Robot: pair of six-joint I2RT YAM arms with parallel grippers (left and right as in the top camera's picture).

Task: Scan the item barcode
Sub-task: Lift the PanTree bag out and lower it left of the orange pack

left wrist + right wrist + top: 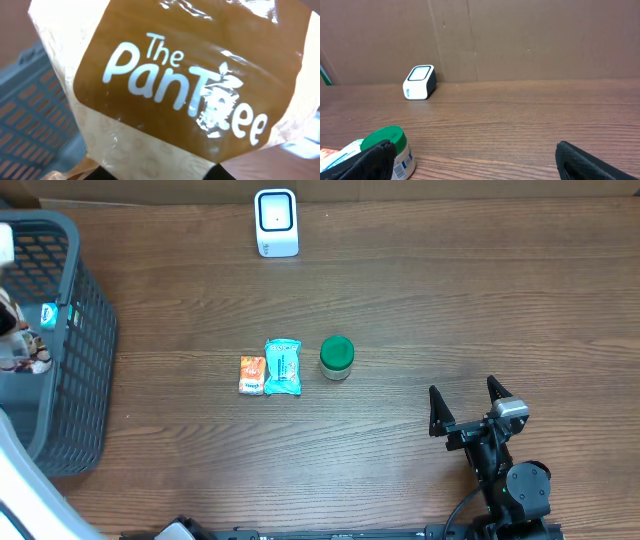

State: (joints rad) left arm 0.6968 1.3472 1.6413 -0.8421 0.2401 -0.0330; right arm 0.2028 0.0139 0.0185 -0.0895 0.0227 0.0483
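**Hidden or cut off.** In the left wrist view the glossy brown-and-cream bag (180,90) is filling nearly the whole frame and running off its top and right edges. It is covering the fingertips of the left gripper (159,176), so only two dark stubs are showing at the bottom edge. Which face is carrying the barcode cannot be told. In the overhead view the dark grey plastic mesh basket (80,330) is running off the left edge. There the bag is appearing only as a small brown-and-white scrap over the basket's interior.

**Counts.** One basket and one bag are showing. One white box-shaped scanner (277,222) is standing to the right of the basket, towards the far edge of the brown wooden table (450,300). Three goods are lying in a row well to the right of the basket: one orange packet (252,374), one teal packet (283,367) and one green-lidded jar (337,358). Two grippers are present.

**The bag.** A rounded brown panel is bearing white lettering, "The PanTree", with a small leaf sprig. The cream surround is faintly patterned, and the film is glinting.

**Tools.** The left gripper is pinching the bag's lower edge between narrowly parted jaws. The right gripper (466,402), far to the right of the basket, is standing wide open and gripping nothing.
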